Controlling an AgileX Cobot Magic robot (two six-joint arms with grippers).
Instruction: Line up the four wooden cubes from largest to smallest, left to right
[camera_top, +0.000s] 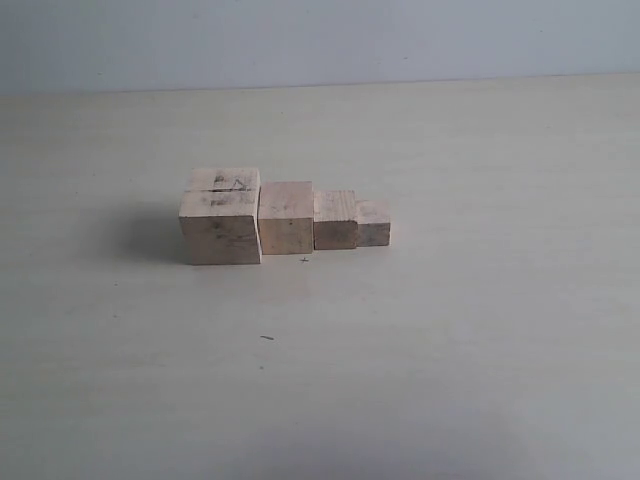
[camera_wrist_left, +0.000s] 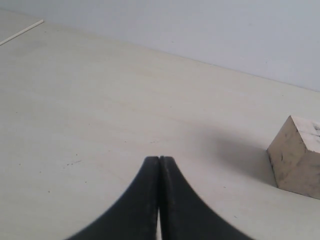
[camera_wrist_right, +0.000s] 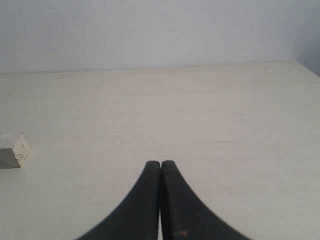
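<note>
Though the largest cube (camera_top: 221, 222) bears dark scribbles (camera_top: 230, 184), none is legible.

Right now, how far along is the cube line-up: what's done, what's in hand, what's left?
Done: the exterior view shows one row, descending left to right: largest cube, second cube, third cube, smallest cube, side by side. In hand: nothing; the left gripper and right gripper are both shut empty, clear of the row. Left: nothing visible; the ordering looks complete.

A pale cream tabletop (camera_wrist_left: 100, 100) spreads under and ahead of the left gripper (camera_wrist_left: 159, 159); a plain grey-blue wall (camera_wrist_left: 200, 25) rises beyond it. A tiny dark speck (camera_top: 267, 337) marks the surface.
</note>
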